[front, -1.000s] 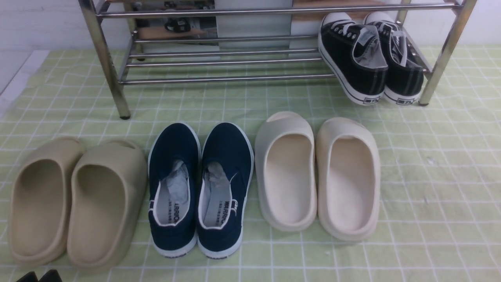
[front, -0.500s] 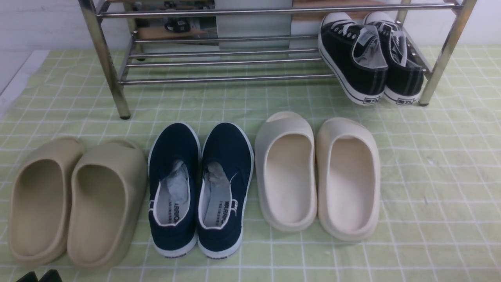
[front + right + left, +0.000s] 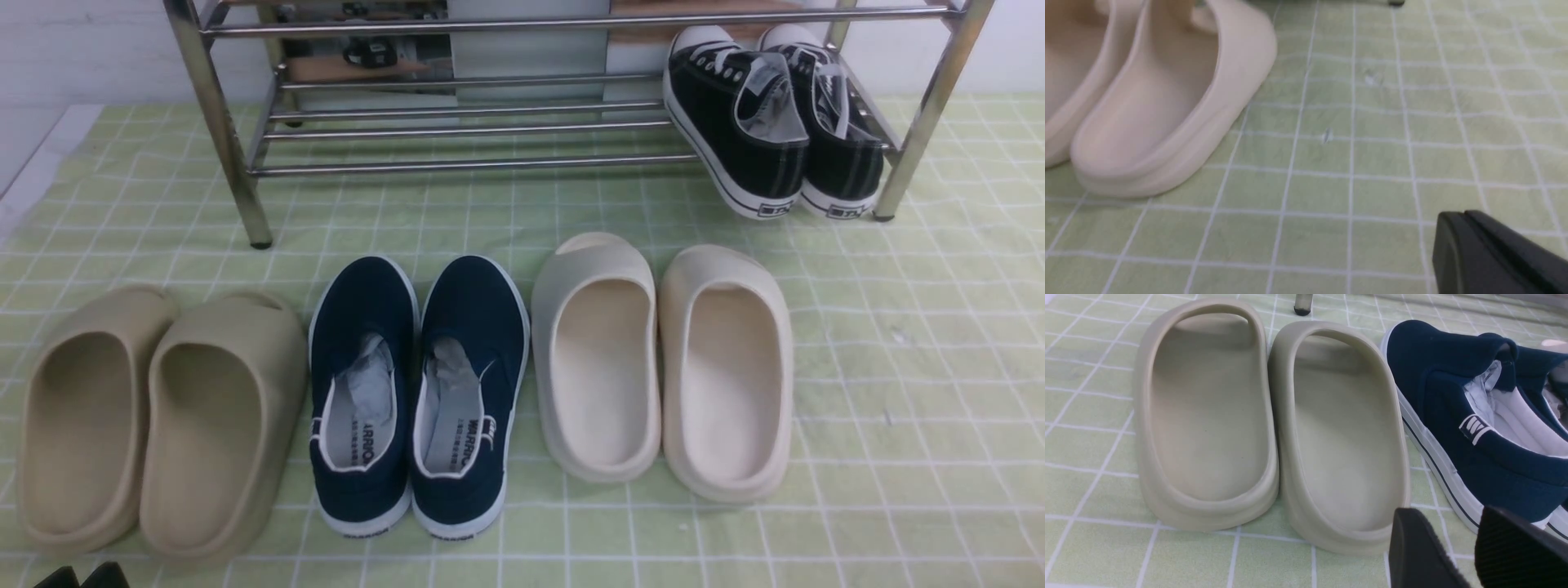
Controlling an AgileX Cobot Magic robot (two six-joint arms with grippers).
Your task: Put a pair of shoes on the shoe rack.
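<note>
Resting on the lowest shelf at the right end of the shoe rack (image 3: 457, 131), the pair of shoes (image 3: 771, 122) sits tilted, heels hanging past the front bar down toward the green checked worktop (image 3: 939, 367), so a knock to the rack could slide them off. Left pincer (image 3: 1457, 551) stands narrowly parted and empty just beside the tan slippers (image 3: 1274, 424) and navy slip-ons (image 3: 1474, 416); any forward move risks shoving the wrong footwear. Right pincer (image 3: 1470, 241) is closed on nothing, low over bare cloth near the cream slippers (image 3: 1151, 98).
</note>
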